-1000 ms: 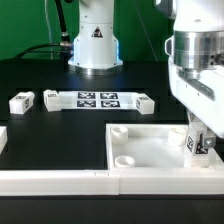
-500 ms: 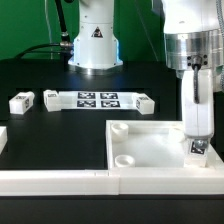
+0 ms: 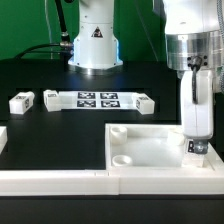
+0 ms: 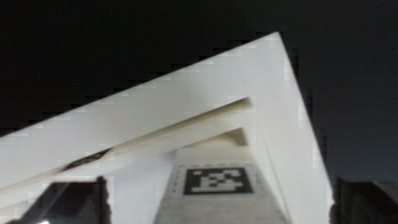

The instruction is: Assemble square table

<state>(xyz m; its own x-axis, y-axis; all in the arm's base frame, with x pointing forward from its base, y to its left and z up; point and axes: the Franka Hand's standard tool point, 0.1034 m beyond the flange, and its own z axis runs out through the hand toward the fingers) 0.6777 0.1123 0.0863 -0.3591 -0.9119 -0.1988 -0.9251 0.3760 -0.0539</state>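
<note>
Exterior view first: shows the gripper point(image 3: 197, 140) lowered at the corner of the tabletop point(image 3: 150, 150) on that view's right, straddling a leg point(image 3: 197, 148) that stands upright there, tag toward the camera. Shows two bare sockets point(image 3: 124, 160) along the tabletop's other side, and three spare legs point(image 3: 22, 101) lying well apart on the black table point(image 3: 60, 130), two of them at the ends of the marker board point(image 3: 98, 99). Wrist view next: looks down on the same leg point(image 4: 217, 180), tucked into the angle of the tabletop point(image 4: 178, 110), with dark fingers point(image 4: 80, 200) on either side. Those fingers are opening and stand just clear of the leg. Looks like the seating of the first leg in its socket. Calls next for a check that the leg sits fully home, then a straight lift clear without nudging it, then a reach for a spare leg.
</note>
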